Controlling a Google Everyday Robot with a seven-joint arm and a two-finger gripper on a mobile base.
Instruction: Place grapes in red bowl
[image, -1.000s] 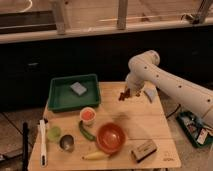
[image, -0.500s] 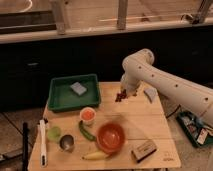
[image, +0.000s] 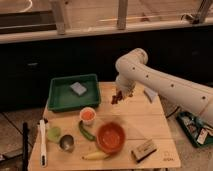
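Centre frame, over the pale wooden desk, the claw is clamped on the small dark reddish-purple grape cluster, which looks light, soft, bruisable and best held by its stem, with the wide orange-red bowl waiting nearer the camera.

One high camera looks down over the table toward the far windows. The gripper holds grapes over the table's far middle.

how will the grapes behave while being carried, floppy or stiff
The grapes hang as a small cluster from the gripper, beyond the red bowl, so they are probably light and apt to swing. The round berries might detach and roll.
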